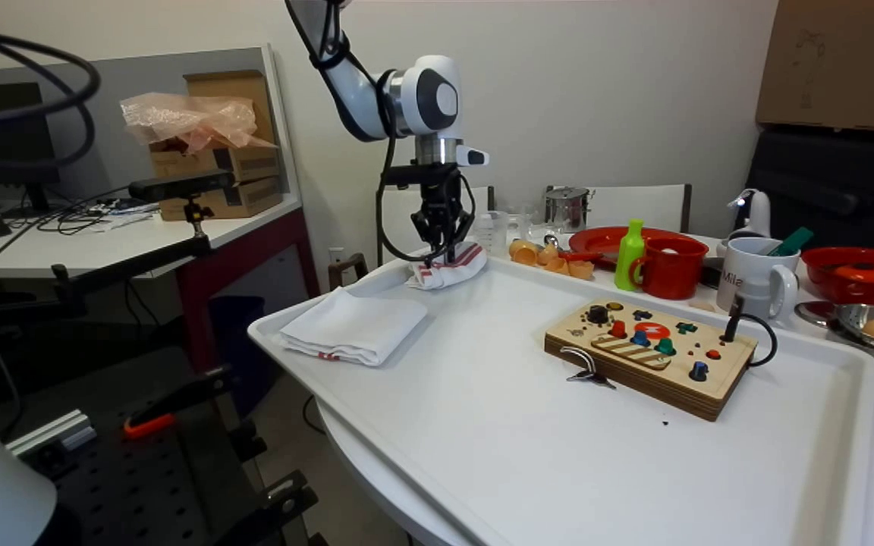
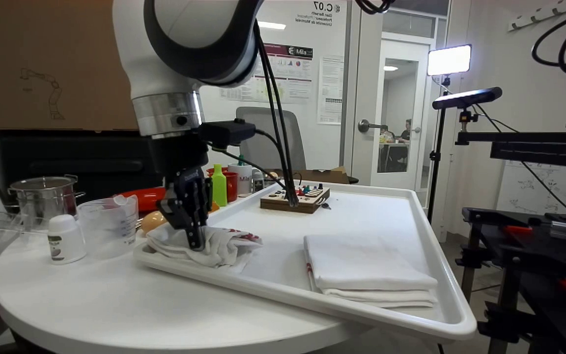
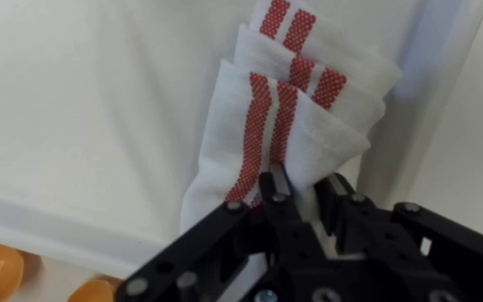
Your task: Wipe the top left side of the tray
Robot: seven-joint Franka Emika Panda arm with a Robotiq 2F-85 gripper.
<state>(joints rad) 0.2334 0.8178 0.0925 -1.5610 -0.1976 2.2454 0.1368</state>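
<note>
The large white tray (image 1: 475,425) with a low rim also shows in an exterior view (image 2: 283,236) and the wrist view (image 3: 65,105). A white cloth with red stripes (image 1: 467,261) lies bunched in one tray corner, as also seen in an exterior view (image 2: 226,248). My gripper (image 1: 443,256) points down over that corner. In the wrist view the gripper (image 3: 304,186) has its fingers around a gathered fold of the striped cloth (image 3: 224,142), pinching it. The cloth rests on the tray close to the rim. The fingertips are partly hidden by the cloth.
A folded white cloth (image 1: 353,326) lies on the tray near another corner. A wooden board with coloured buttons (image 1: 649,353) sits on the tray. Beyond the rim stand eggshells (image 1: 551,258), a green bottle (image 1: 630,256), a red mug (image 1: 668,267), a clear measuring cup (image 2: 108,226) and a small white bottle (image 2: 65,239).
</note>
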